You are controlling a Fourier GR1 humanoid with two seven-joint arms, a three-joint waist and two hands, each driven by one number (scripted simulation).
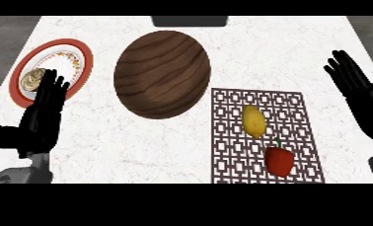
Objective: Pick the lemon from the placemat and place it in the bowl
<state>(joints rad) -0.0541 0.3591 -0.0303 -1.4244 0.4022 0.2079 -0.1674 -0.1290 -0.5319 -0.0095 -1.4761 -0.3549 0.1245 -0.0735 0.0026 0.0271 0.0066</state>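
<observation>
A yellow lemon (253, 121) lies on the brown lattice placemat (293, 106) at the right of the counter. The large brown wooden bowl (163, 73) stands left of the placemat, with nothing in it. My right hand (354, 92) is open at the right edge, fingers up, to the right of the placemat and apart from the lemon. My left hand (42, 116) is open at the left edge, fingers up, holding nothing.
A red bell pepper (279, 161) lies on the placemat just below the lemon. A red-rimmed plate (79, 55) with a round pastry (33, 79) sits at the far left, partly behind my left hand. A dark object (189, 20) is at the counter's back edge.
</observation>
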